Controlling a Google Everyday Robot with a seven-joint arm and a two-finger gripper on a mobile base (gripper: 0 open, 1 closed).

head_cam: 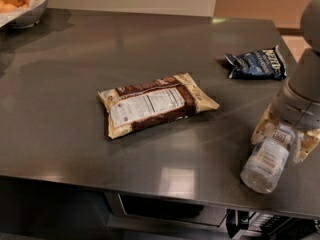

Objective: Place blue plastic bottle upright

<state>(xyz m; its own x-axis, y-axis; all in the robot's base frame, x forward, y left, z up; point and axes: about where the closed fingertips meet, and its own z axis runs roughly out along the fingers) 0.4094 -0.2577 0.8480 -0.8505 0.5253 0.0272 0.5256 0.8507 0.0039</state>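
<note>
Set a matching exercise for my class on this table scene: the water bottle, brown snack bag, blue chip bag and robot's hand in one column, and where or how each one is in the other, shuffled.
Things
1. water bottle
2. brown snack bag
3. blue chip bag
4. hand

Places or states
A. lying flat in the middle of the table
B. open, straddling the bottle's cap end
C. on its side near the front right edge
D. on the right side, towards the back

Pairs: 1-C, 2-A, 3-D, 4-B
</note>
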